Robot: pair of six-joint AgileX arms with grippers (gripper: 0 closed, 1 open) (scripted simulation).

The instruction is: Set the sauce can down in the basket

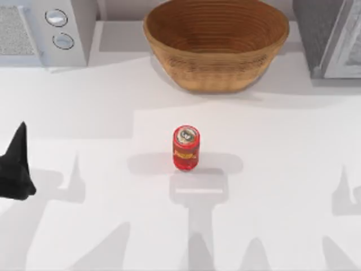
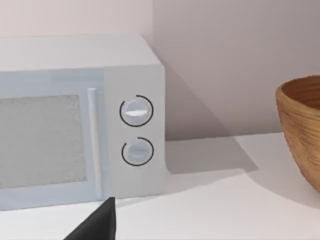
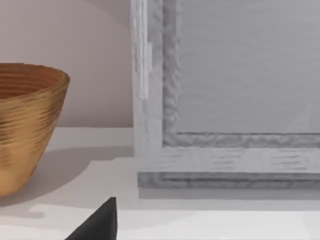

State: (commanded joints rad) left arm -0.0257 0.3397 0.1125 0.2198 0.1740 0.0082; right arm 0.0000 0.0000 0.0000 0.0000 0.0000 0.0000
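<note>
The sauce can (image 1: 186, 148) stands upright near the middle of the white table, red with a silver-grey top and an orange-yellow label. The basket (image 1: 216, 46), a wide tan wicker bowl, sits behind it at the back centre; its rim also appears in the left wrist view (image 2: 300, 125) and the right wrist view (image 3: 27, 125). My left gripper (image 1: 17, 164) is a dark shape at the table's far left edge, well away from the can. A dark tip of my right gripper (image 3: 97, 222) shows low in the right wrist view, facing the grey appliance.
A white microwave (image 1: 42, 31) with two dials stands at the back left, also in the left wrist view (image 2: 80, 120). A grey box-like appliance (image 1: 333, 36) stands at the back right, close to the basket. Open table surface (image 1: 271, 169) surrounds the can.
</note>
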